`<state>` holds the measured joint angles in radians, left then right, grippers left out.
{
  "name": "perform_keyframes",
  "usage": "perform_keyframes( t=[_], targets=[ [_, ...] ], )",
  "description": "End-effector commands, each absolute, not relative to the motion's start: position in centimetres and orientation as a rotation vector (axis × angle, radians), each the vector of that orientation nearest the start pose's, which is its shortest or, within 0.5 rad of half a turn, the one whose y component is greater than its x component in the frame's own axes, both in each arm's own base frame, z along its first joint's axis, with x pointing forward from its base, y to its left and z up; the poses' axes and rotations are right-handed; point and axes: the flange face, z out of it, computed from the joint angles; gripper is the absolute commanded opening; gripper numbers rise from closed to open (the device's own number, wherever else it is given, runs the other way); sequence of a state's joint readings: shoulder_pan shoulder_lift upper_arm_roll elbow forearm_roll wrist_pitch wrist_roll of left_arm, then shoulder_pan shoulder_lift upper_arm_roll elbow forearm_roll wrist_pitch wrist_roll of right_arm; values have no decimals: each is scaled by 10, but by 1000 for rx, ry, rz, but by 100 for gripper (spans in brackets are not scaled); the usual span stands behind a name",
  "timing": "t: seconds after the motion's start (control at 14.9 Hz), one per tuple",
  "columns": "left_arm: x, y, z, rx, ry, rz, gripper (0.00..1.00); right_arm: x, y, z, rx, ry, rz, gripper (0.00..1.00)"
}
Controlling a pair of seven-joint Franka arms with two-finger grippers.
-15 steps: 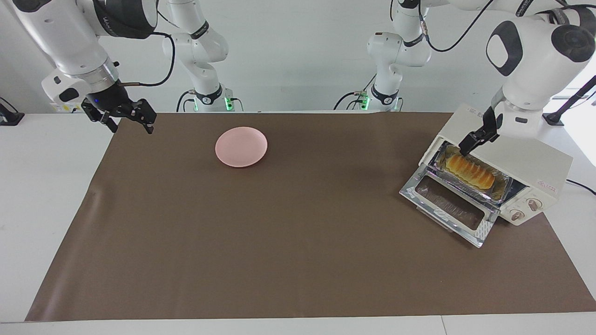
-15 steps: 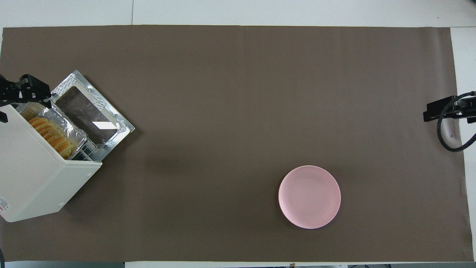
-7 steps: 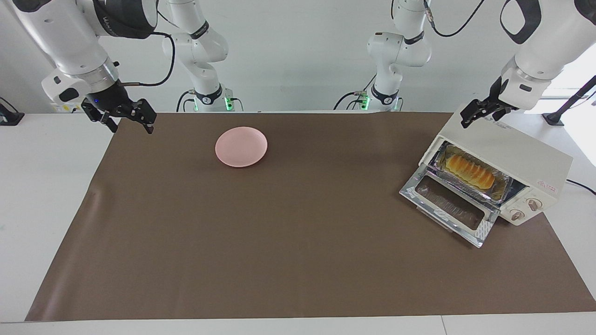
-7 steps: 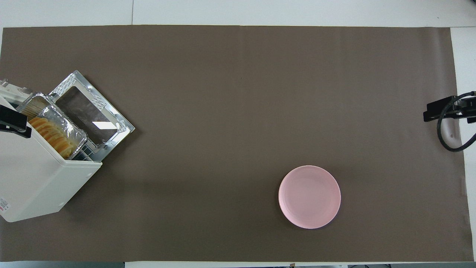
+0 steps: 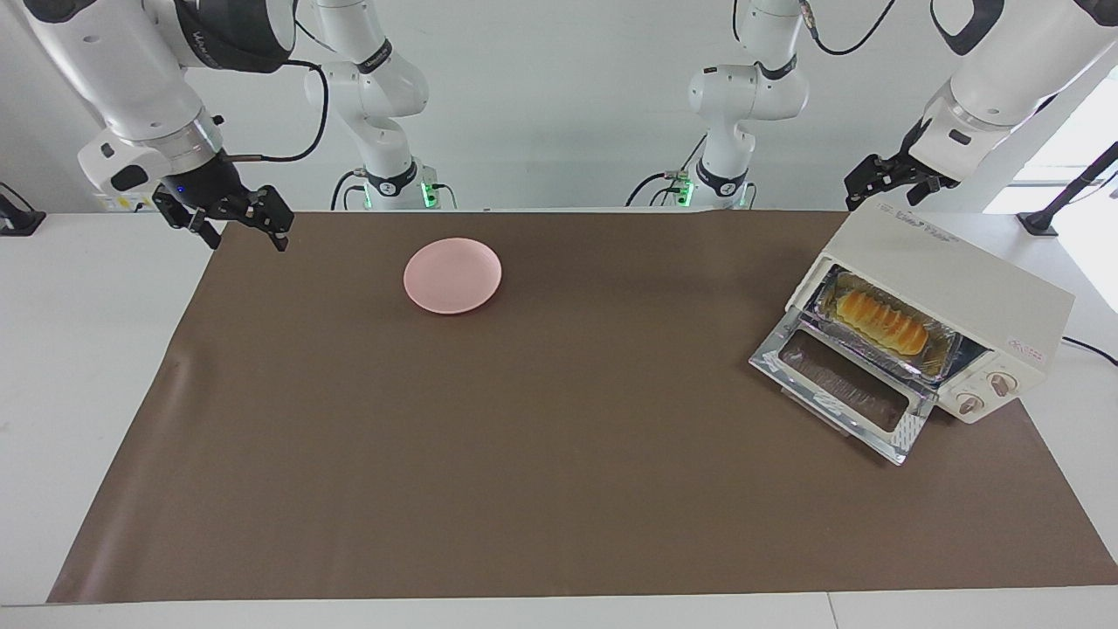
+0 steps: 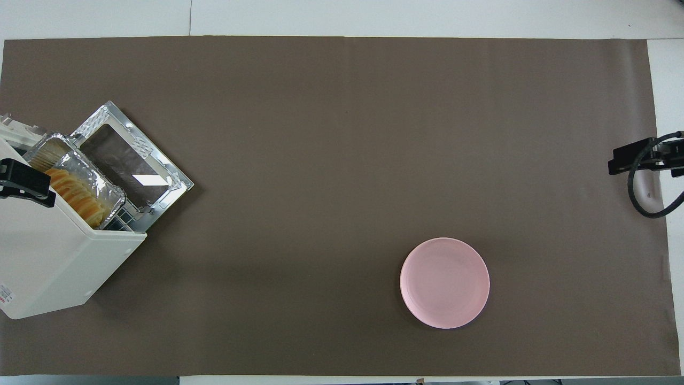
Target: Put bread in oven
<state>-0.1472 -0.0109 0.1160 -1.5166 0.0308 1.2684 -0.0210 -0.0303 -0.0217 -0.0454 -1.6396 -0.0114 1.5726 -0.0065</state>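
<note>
Golden bread (image 5: 880, 321) in oven (image 5: 961, 297), left gripper (image 5: 882, 179) raised clear above

I'm seeing the white table (image 5: 87, 349) carrying a brown mat (image 5: 559, 454); oven (image 5: 961, 297) and pink plate (image 5: 452, 276) sitting on it.

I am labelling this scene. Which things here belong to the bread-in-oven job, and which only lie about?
Belong to the job:
- bread, in the foil tray inside the oven
- oven, door down
- left tool, open, above the oven

Only lying about:
- pink plate
- right tool, waiting open
</note>
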Motion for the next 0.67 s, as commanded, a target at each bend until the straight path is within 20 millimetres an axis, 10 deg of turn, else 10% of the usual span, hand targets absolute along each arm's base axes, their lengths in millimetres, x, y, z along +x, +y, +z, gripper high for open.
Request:
perform_keyframes(
  t=[0.0,0.6],
  targets=[
    [505,-12,632,-3085,34,327,100,539,-42,606,-3145,89,68,100],
    [510,-21,629,-3090,72,248,100,539,-42,606,-3145,89,71,100]
  ],
)
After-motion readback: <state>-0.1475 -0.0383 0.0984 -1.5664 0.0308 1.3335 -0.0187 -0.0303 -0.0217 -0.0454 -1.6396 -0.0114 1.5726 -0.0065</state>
